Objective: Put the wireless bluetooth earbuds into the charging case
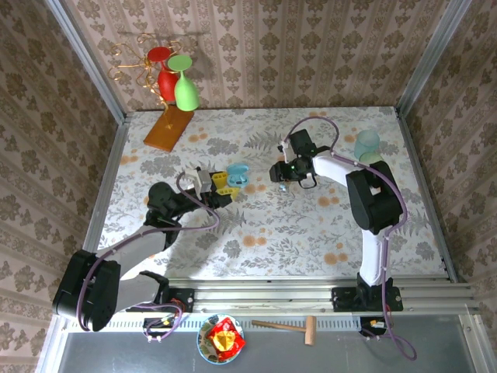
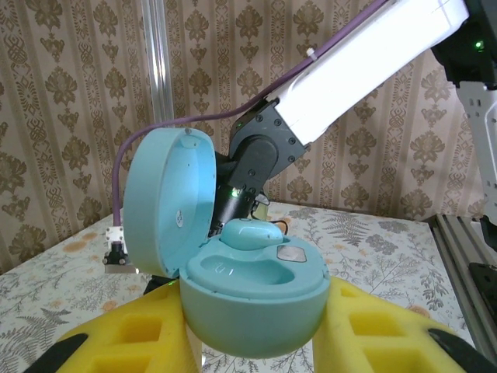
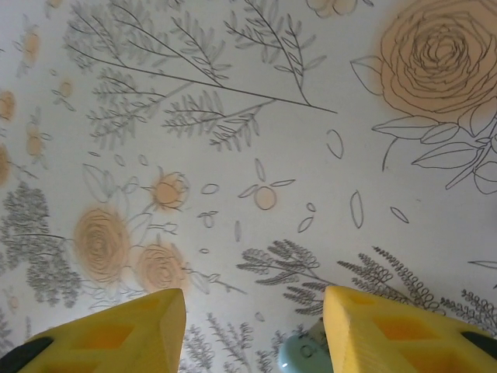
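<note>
Left gripper (image 2: 252, 346) clamps the charging case (image 2: 256, 299) — right gripper (image 3: 252, 330) open, earbud (image 3: 300, 356) between its fingers (image 3: 388, 330).

Left pincer (image 2: 248, 338) clamped tight; right pincer (image 3: 255, 326) (arm bent leftward) hovers, fingers apart.

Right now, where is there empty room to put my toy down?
The table is bare near its front edge, between the left arm and right arm. It is crowded mid-table, where the left gripper holds the case beside the right gripper.
</note>
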You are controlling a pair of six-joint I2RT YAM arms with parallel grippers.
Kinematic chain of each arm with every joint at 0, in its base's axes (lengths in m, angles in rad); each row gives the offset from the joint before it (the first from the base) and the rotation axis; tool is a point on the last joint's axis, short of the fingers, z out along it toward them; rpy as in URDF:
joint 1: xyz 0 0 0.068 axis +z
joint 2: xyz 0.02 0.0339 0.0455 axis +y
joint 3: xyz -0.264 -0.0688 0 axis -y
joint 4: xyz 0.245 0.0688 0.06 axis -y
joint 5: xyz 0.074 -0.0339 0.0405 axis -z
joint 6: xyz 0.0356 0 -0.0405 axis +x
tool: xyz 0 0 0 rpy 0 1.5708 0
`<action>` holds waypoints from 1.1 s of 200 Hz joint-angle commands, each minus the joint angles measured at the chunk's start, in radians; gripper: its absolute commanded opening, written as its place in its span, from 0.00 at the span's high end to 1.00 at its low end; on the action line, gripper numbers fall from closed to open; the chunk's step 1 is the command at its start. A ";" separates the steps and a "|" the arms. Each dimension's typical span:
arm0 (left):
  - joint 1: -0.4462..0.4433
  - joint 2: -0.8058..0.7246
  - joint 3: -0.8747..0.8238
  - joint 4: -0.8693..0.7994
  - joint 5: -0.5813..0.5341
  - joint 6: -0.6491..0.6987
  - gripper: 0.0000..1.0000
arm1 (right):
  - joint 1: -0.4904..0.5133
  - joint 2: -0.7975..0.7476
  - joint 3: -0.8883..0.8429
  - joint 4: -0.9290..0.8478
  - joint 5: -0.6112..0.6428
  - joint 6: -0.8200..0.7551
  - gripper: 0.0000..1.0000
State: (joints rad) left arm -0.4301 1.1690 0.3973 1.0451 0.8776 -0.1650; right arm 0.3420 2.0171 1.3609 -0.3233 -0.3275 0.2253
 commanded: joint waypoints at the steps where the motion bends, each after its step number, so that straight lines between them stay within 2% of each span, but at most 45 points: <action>1: 0.002 -0.028 -0.005 0.008 0.005 0.014 0.66 | -0.012 0.022 0.018 -0.065 -0.043 -0.044 0.51; 97: 0.002 -0.023 -0.001 0.006 0.007 0.019 0.66 | -0.018 -0.023 -0.080 -0.040 -0.104 -0.067 0.63; 157: 0.002 -0.016 -0.001 0.007 0.005 0.021 0.66 | -0.024 -0.014 -0.077 -0.044 -0.097 -0.060 0.79; 220: 0.001 -0.006 -0.004 0.014 0.000 0.024 0.66 | -0.024 -0.061 -0.100 -0.037 -0.048 -0.029 0.85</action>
State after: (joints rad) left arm -0.4301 1.1629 0.3973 1.0332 0.8772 -0.1612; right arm 0.3187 2.0129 1.2915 -0.3405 -0.4038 0.1711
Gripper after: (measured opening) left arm 0.343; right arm 0.157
